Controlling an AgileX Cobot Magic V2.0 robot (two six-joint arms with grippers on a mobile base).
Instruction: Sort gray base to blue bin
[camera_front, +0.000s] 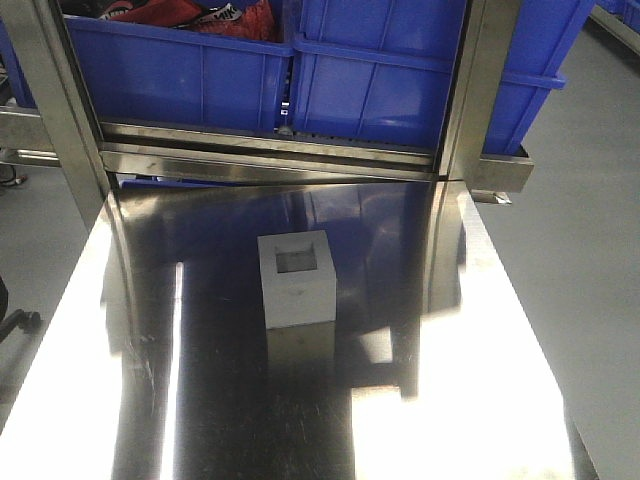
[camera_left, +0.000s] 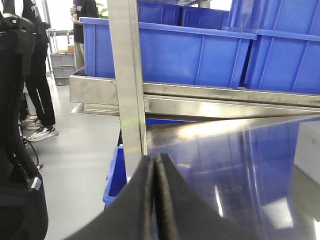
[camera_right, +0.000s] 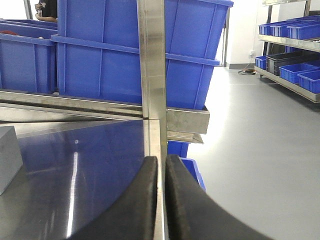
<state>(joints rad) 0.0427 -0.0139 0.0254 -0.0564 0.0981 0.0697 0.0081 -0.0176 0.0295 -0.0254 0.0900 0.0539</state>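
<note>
So the small pale gray boxy base (camera_front: 297, 280) sits upright in the middle of the frame on the shiny steel counter (camera_front: 200, 400). It has plain matte sides and a darker square recess on top.

The big blue plastic bin (camera_front: 400, 80) is along the top of the frame, cropped by the upper edge.

In the right wrist view only a gray slab of the base (camera_right: 7, 157) shows, cut off at the left edge and well apart from the right end effector (camera_right: 161, 161), whose black fingers are closed to a sliver. The left end effector (camera_left: 156, 159) is pressed fully closed on nothing.
</note>
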